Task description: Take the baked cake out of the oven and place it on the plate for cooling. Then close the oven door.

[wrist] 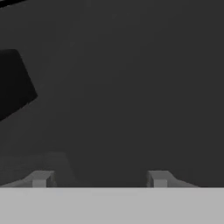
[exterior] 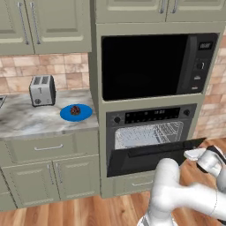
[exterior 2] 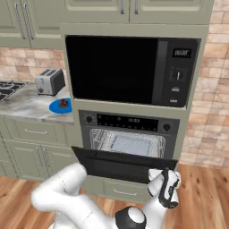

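The small dark brown baked cake (exterior: pixel 75 110) (exterior 2: pixel 64 103) sits on the blue plate (exterior: pixel 86 114) (exterior 2: pixel 55 108) on the counter, left of the oven (exterior: pixel 152 115) (exterior 2: pixel 127 121). The oven door (exterior: pixel 150 158) (exterior 2: pixel 120 166) hangs partly lowered, its bar handle (exterior: pixel 163 149) along the top edge, and the wire rack inside shows. My gripper (wrist: pixel 99 179) is at the door's right end, pressed close to its dark outer face (wrist: pixel 122 87). Its fingers (wrist: pixel 40 178) stand wide apart, open, with nothing between them. My hand (exterior: pixel 211 161) (exterior 2: pixel 167 188) is just below the door's edge.
A silver toaster (exterior: pixel 42 90) (exterior 2: pixel 50 81) stands behind the plate on the marble counter (exterior: pixel 26 119). The large black microwave (exterior: pixel 145 66) (exterior 2: pixel 120 71) is above the oven. A drawer (exterior: pixel 141 182) lies beneath the door. A brick wall (exterior 2: pixel 210 112) bounds the right.
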Robot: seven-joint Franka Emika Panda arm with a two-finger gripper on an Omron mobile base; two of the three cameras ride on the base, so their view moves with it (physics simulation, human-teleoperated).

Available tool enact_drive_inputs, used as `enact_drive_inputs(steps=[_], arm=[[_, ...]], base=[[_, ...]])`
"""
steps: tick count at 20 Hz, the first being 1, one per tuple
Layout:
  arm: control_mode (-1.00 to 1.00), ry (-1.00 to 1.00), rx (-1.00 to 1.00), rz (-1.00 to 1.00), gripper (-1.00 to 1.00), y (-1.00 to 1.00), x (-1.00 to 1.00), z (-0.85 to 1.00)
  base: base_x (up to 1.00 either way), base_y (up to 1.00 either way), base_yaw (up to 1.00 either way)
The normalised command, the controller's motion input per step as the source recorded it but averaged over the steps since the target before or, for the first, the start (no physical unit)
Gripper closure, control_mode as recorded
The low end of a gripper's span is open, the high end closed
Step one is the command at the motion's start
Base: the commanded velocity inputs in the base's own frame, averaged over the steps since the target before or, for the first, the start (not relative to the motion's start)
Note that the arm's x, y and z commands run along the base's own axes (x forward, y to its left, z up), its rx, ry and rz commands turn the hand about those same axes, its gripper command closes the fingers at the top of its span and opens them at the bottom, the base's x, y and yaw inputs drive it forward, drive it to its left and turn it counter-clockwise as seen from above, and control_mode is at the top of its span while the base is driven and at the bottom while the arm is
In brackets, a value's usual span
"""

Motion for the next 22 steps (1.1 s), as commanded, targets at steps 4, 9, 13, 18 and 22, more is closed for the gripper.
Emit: enact_drive_inputs(steps=[4, 9, 13, 18, 22], arm=[[-1.00, -0.13, 0.00, 0.00, -1.00, 0.00, 0.98, -0.02], [-1.00, -0.11, 0.00, 0.00, -1.00, 0.00, 1.00, -0.12], [-1.00, -0.04, 0.00, 0.00, -1.00, 0.04, 0.73, -0.16], [-1.00, 0.00, 0.00, 0.00, -1.00, 0.04, 0.09, -0.03], [-1.00, 0.00, 0.00, 0.00, -1.00, 0.04, 0.00, 0.00]], base=[[0.00, 0.00, 0.00], [0.00, 0.00, 0.00], [0.00, 0.00, 0.00], [0.00, 0.00, 0.00], [0.00, 0.00, 0.00]])
